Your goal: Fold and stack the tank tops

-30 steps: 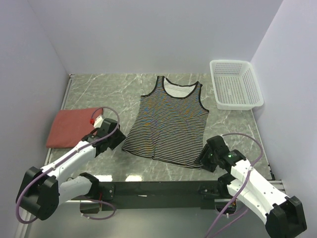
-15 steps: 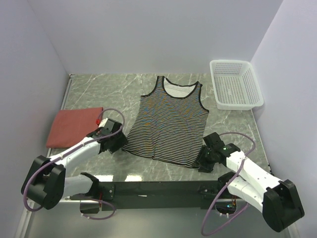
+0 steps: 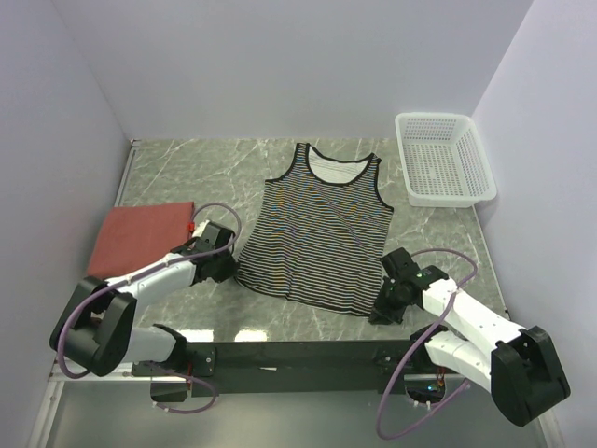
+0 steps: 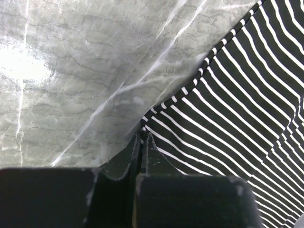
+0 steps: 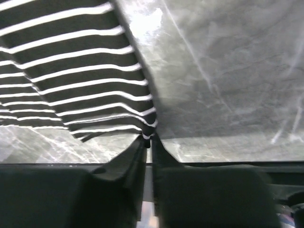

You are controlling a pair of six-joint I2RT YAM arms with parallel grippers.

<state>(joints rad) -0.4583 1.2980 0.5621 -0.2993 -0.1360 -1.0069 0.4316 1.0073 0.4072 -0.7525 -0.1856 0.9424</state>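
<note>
Grey-green marble table (image 3: 177, 173), boxed in by pale walls, carries the striped tank top (image 3: 317, 233) spread flat at the middle, with its neckline far and its hem near. The left gripper (image 3: 227, 268) sits at the near-left hem corner, jaws closed and pinching the cloth edge. The right gripper (image 3: 381, 308) sits at the near-right corner, where its almost-closed jaws pinch the hem. A brick-red tank top (image 3: 140, 238) lies folded into a rectangle at the left. A white mesh basket (image 3: 444, 159) stands at the far right.

A grey-green, marble-veined table (image 3: 187, 168) is enclosed at the back and on both sides by plain pale lavender walls (image 3: 280, 65). Light is reflected in bright patches on its glossy surface.
</note>
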